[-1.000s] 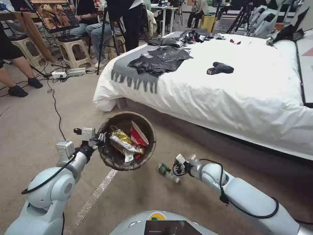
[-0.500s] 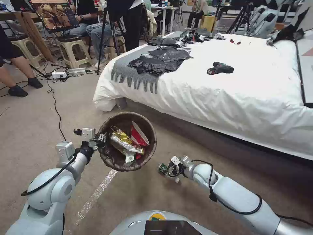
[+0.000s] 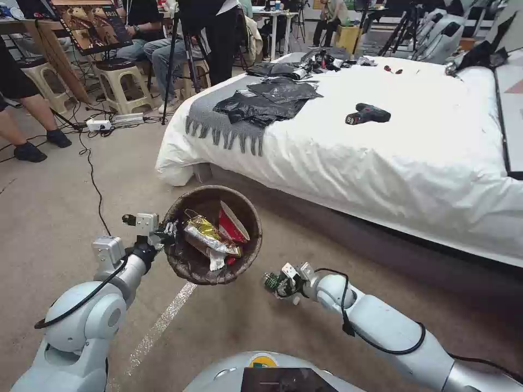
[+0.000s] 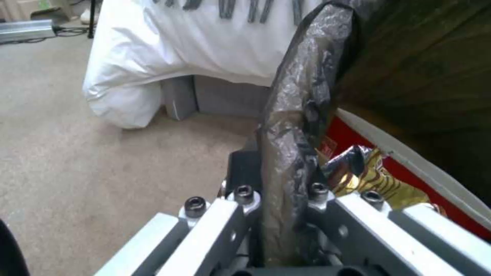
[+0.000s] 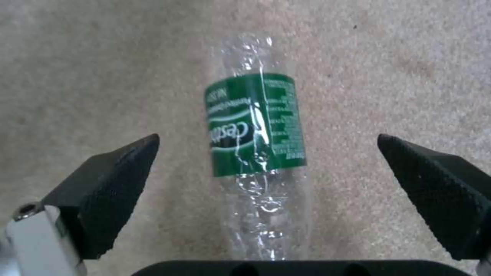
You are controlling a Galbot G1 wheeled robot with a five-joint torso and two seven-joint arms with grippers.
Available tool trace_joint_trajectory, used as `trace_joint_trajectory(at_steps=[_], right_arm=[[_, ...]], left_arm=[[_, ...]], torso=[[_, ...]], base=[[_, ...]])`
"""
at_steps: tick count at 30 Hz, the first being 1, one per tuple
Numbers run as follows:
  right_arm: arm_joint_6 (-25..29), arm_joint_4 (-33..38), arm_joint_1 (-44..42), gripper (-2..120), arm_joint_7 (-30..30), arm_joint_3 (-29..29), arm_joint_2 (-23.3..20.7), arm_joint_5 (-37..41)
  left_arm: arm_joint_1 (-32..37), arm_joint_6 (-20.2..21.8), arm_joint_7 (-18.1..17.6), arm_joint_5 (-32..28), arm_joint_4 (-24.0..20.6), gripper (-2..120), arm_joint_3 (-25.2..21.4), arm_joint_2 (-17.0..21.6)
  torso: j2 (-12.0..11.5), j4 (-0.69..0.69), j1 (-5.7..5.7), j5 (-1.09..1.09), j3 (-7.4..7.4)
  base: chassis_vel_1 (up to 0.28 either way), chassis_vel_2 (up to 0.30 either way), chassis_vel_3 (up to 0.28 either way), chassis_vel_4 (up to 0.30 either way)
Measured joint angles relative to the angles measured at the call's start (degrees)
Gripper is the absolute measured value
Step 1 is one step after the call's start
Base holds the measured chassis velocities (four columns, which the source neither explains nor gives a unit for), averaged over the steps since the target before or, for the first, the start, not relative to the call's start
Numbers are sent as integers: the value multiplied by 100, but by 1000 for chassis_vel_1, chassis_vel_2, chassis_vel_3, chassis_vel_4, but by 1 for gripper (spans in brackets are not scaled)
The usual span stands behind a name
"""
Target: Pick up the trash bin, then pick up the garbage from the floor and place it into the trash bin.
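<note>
The left hand [image 3: 170, 233] pinches the bag-lined rim of the trash bin [image 3: 192, 267], held above the floor with wrappers inside. The right hand [image 5: 266, 168] hovers spread wide either side of the crushed bottle [image 5: 256, 126] on the carpet [image 5: 76, 57]. The slick, flattened plastic could squirt sideways if the pads [image 5: 110, 172] close off-centre; the right wrist view shows that straddle, which the head view hides behind the wrist.

- Both arms [image 3: 81, 321] wear glossy pale grey-white shells with rounded joints.
- Black cables [image 3: 348, 321] loop loosely along each forearm.
- Left gripper [image 4: 279, 199]: silver-white bars, dark hex screws.
- Right gripper [image 5: 266, 184]: black, textured, wedge-shaped pads [image 5: 110, 176].
- Yellow round mark [image 3: 263, 361] on the base.
</note>
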Motion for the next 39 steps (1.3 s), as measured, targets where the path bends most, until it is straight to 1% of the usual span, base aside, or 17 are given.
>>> trace_joint_trajectory(at_steps=[14,19,28,39], right_arm=[[-9,-513,255,100,0,-105,254,-153],[-1,-775,392,100,-1,-164,412,-261],[2,-976,472,100,28,-232,496,-382],[0,-1030,504,100,98,-313,605,-424]], left_arm=[[44,0,-4,59,-73,2,9,-88],[60,0,-5,77,-87,2,5,-113],[58,-1,-6,81,-120,2,24,-137],[70,-6,-4,124,-120,2,43,-175]], torso=[[0,0,0,0,0],[0,1,0,0,0],[0,-1,0,0,0],[0,0,0,0,0]], base=[[0,0,0,0],[0,0,0,0],[0,0,0,0],[0,0,0,0]])
